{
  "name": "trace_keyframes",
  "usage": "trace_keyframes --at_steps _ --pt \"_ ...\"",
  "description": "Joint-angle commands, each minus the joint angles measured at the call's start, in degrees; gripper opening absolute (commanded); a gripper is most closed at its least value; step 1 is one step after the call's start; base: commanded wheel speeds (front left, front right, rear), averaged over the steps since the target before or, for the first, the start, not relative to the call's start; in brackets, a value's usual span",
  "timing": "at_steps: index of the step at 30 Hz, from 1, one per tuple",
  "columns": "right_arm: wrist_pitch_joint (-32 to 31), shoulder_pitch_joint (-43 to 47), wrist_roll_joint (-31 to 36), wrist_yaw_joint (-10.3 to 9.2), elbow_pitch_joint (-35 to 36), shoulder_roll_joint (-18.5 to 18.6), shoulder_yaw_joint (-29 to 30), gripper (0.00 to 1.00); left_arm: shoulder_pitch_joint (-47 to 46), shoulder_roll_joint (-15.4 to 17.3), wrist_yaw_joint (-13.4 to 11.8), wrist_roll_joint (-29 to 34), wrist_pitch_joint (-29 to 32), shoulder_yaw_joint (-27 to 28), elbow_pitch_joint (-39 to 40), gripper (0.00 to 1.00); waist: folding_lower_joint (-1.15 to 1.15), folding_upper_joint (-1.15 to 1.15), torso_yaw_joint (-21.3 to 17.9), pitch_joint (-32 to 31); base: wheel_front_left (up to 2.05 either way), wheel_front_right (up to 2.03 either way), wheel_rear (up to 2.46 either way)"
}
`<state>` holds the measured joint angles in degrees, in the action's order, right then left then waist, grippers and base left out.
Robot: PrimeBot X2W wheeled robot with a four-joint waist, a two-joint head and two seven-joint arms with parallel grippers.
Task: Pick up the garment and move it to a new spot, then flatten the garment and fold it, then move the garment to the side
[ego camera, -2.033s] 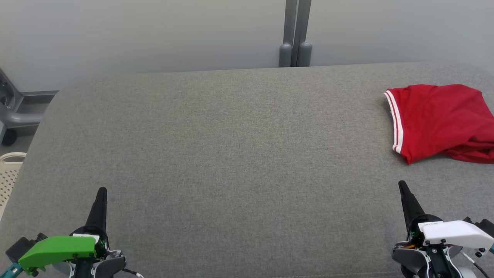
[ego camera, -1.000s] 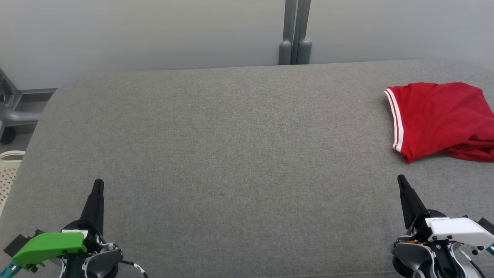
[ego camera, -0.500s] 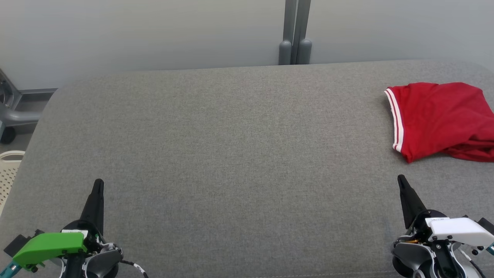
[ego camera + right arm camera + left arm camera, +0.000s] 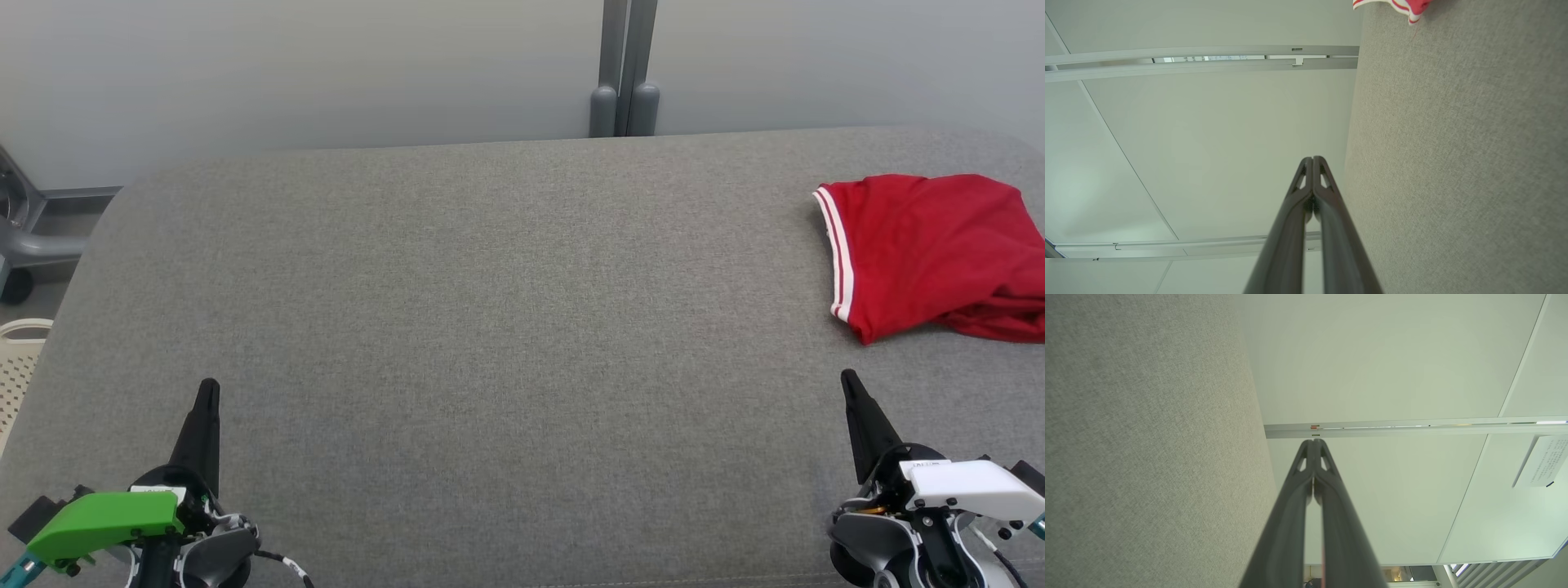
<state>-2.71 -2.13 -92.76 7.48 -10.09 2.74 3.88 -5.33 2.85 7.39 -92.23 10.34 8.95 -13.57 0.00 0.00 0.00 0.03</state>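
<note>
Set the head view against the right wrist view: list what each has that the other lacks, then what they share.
Head view, not the wrist: the green-capped left gripper, shut, and a pale perforated plastic basket. Right wrist view, not the head: a pale metal rail low across the wall panels. Both: the shut right gripper, grey fabric surface and red white-striped garment.

The garment [image 4: 931,253] lies on the table's [image 4: 490,327] far right.
</note>
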Motion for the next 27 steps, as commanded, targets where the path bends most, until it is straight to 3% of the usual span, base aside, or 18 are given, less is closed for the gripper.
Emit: trace_keyframes --at_steps 1,27 --pt "-0.3 -0.5 -0.3 0.02 0.3 0.3 -0.1 0.0 -0.7 0.0 0.3 0.0 0.1 0.1 0.1 0.0 0.0 0.0 0.0 0.0 0.0 0.0 0.0" --pt "-0.3 -0.5 -0.3 0.02 0.3 0.3 -0.1 0.0 -0.7 0.0 0.3 0.0 0.1 0.1 0.1 0.0 0.0 0.0 0.0 0.0 0.0 0.0 0.0"
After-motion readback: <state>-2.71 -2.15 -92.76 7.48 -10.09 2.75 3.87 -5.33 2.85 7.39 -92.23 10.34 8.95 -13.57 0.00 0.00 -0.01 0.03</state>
